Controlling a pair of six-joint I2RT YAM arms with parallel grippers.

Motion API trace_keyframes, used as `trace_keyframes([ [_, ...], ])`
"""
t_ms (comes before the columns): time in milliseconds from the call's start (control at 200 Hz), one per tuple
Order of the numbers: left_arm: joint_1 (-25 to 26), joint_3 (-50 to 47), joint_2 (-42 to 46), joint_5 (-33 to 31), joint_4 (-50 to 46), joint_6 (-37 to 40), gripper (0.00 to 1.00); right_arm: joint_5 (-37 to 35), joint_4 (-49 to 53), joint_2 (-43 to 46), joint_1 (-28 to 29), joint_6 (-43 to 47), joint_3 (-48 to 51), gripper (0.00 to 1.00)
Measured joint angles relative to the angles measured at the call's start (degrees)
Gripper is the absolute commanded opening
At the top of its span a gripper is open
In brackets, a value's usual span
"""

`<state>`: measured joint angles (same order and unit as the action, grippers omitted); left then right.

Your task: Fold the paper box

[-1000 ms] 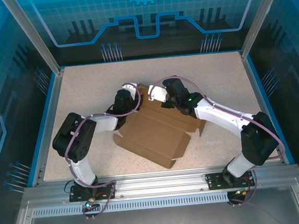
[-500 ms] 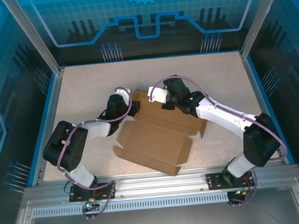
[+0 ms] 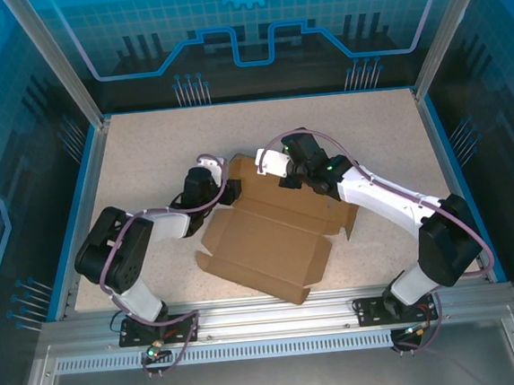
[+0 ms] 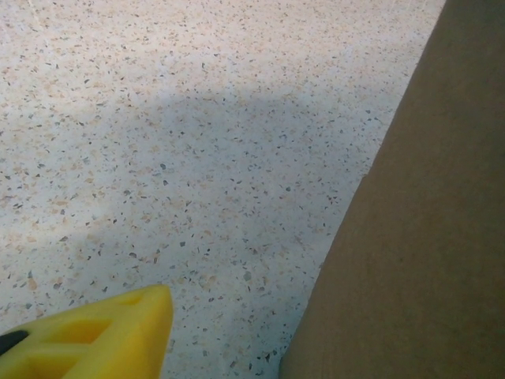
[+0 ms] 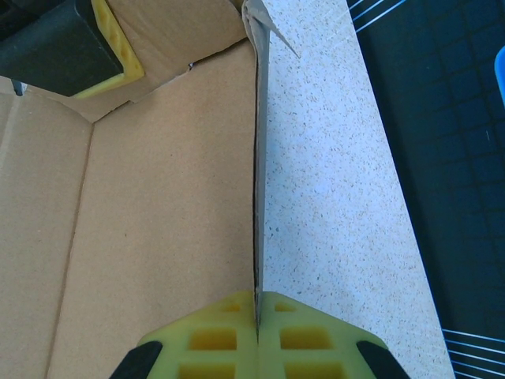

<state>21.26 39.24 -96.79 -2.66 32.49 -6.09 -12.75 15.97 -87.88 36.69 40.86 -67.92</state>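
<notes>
Nearest me, the paper box (image 3: pixel 270 241) is now lying opened out on the speckled table (image 3: pixel 145 148). Its near panel is spread flat toward the arm bases, where a moment ago it was already sitting. The inside creases and low side walls are showing.

A little farther in, the left gripper (image 3: pixel 227 193) is drawing back off the cardboard and is now sitting just beside the box's left far corner. Its wrist camera is catching one yellow finger (image 4: pixel 102 335) over bare table, with cardboard only along the right edge. I cannot tell how wide that claw is standing, though nothing seems to be in it.

Farthest back, the right gripper (image 3: pixel 271 166) is pinching the upright far wall, its pads closed tight on the cardboard edge.

To my eye the fold on the left side is not holding. The right arm is only anchoring the box, and the left will probably be needing a fresh hold on a flap.
</notes>
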Motion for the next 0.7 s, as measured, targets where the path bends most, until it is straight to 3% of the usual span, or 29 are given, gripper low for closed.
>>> trace_keyframes([
  [195,0.0,0.9,-2.0,0.2,0.4,0.0,0.61,0.0,0.1,0.0,0.0,-0.2,0.0,0.0],
  [450,0.1,1.2,-2.9,-1.0,1.3,-1.8,0.44,1.1,-0.1,-0.3,0.0,-0.5,0.0,0.0],
  [700,0.7,2.1,-3.4,-4.0,1.7,-5.6,0.36,1.5,-1.0,-0.8,0.0,-1.1,0.0,0.0],
])
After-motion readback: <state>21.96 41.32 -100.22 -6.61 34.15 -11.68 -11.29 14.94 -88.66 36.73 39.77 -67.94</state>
